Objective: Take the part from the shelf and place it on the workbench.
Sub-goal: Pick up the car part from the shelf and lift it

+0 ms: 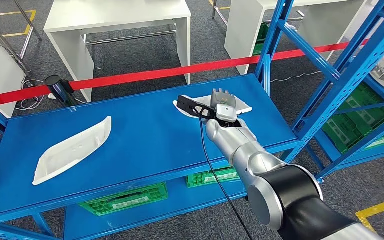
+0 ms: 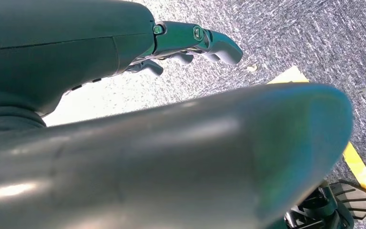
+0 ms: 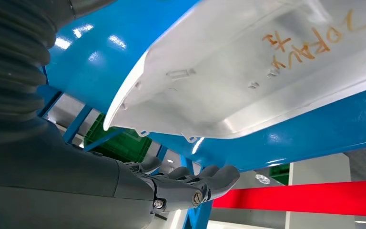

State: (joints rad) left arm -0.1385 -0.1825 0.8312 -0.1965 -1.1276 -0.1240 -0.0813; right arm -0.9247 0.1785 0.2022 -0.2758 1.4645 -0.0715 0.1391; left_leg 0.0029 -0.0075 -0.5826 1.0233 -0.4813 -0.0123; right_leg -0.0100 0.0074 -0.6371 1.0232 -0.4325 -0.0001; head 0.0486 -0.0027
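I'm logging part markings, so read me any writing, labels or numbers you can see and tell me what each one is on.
White part near the right robot hand: orange handwriting, upside down in the right wrist view; it looks like digits and letters plus one character, but I cannot read it reliably.
Other white part on the blue shelf: no readable text.

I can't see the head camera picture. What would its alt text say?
The robot's right hand reaches over a white plastic part at the back of a blue shelf. A second white part lies to the left; a red barrier tape runs behind.

Right robot hand (image 1: pixel 223 106) reaches forward, fingers (image 3: pixel 205 179) extended.
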